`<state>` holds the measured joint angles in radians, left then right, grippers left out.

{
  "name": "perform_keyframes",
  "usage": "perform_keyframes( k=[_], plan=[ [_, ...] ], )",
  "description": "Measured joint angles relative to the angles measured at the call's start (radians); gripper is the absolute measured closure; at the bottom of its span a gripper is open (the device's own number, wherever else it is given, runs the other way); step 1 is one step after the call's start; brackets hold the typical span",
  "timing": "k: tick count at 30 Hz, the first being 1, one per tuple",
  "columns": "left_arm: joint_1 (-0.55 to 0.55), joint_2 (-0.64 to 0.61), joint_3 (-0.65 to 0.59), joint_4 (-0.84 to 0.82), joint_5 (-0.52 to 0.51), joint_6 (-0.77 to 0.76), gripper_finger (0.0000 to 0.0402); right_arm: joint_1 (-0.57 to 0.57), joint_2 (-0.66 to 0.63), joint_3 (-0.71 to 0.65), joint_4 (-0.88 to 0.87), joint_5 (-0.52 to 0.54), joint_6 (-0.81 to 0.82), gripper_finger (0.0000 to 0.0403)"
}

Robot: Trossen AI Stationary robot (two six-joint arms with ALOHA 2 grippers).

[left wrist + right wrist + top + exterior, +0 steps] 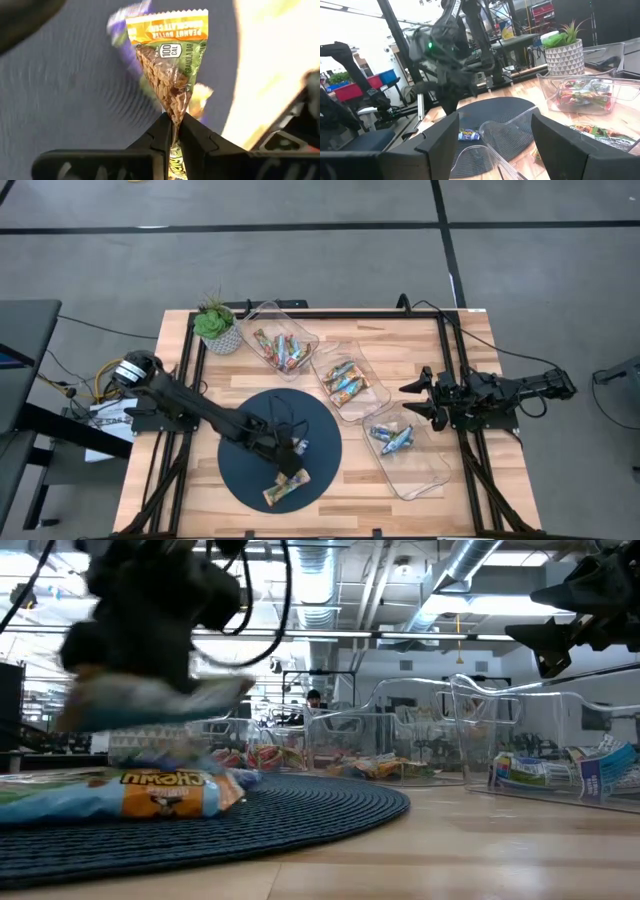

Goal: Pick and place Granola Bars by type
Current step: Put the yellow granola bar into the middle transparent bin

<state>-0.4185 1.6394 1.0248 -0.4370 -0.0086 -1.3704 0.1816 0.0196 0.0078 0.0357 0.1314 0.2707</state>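
High view: three trays already hold sorted bars; two remain on the mat. Left gripper clenches an orange bar; right gripper waits, jaws parted.

The left gripper and the bar clamped in it are smeared by blur in the low view. In the left wrist view, the held granola bar is pinched between the fingers, its lower end hidden. The bars behind it on the mat are blurred beyond reading.
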Motion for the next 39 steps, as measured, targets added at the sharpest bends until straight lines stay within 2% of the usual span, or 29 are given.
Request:
perform_keyframes(
  k=[10, 20, 25, 30, 33, 39],
  plan=[
    [0.135, -0.078, 0.000, 0.229, -0.188, 0.272, 0.0378, 0.000, 0.000, 0.000, 0.000, 0.000, 0.000, 0.0159],
    [0.330, -0.079, 0.000, 0.582, -0.208, 0.467, 0.0378, 0.000, 0.000, 0.000, 0.000, 0.000, 0.000, 0.0159],
    [0.410, -0.079, 0.000, 0.685, -0.209, 0.545, 0.0378, 0.000, 0.000, 0.000, 0.000, 0.000, 0.000, 0.0159],
    [0.467, -0.079, 0.000, 0.697, -0.203, 0.627, 0.0378, 0.000, 0.000, 0.000, 0.000, 0.000, 0.000, 0.0159],
    [0.492, -0.078, 0.005, 0.682, -0.171, 0.747, 0.0378, 0.000, 0.000, 0.000, 0.000, 0.000, 0.000, 0.0159],
    [0.545, 0.001, 0.181, 0.406, -0.129, 0.962, 0.0386, 0.000, 0.000, 0.000, 0.000, 0.000, 0.000, 0.0159]
  ],
)
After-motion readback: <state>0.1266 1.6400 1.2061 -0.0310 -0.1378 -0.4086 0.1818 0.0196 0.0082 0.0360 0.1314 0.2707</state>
